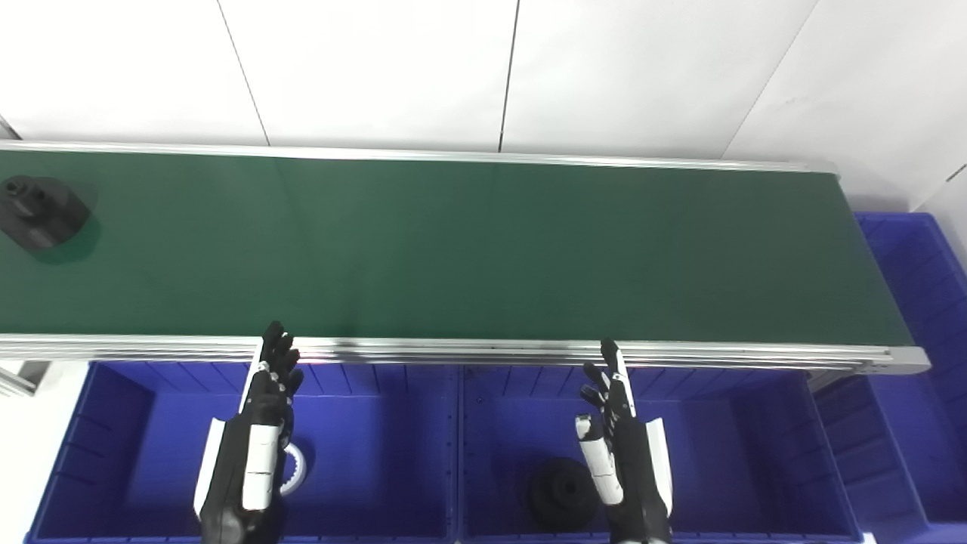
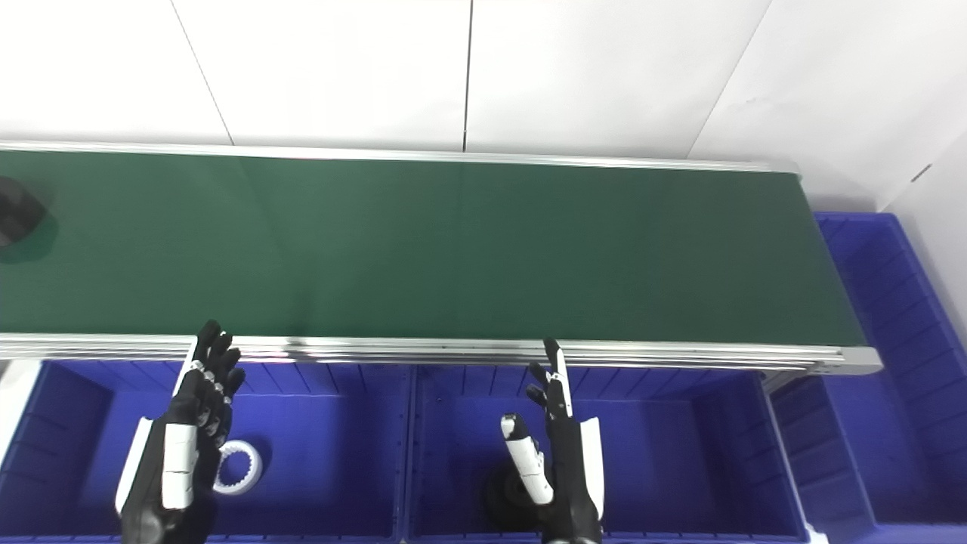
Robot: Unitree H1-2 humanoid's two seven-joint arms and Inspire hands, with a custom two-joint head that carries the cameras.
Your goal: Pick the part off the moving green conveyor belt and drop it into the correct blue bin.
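A black part (image 1: 39, 211) lies on the green conveyor belt (image 1: 483, 249) at its far left; the right eye view shows only its edge (image 2: 15, 213). My left hand (image 1: 261, 434) is open and empty, held over the left blue bin (image 1: 113, 423) just below the belt's near rail. My right hand (image 1: 619, 446) is open and empty over the middle blue bin (image 1: 725, 438). A white toothed ring (image 2: 240, 468) lies in the left bin. A black round part (image 1: 559, 493) lies in the middle bin.
A third blue bin (image 1: 918, 302) stands past the belt's right end. The silver near rail (image 1: 483, 351) runs between the belt and the bins. A white wall lies behind the belt.
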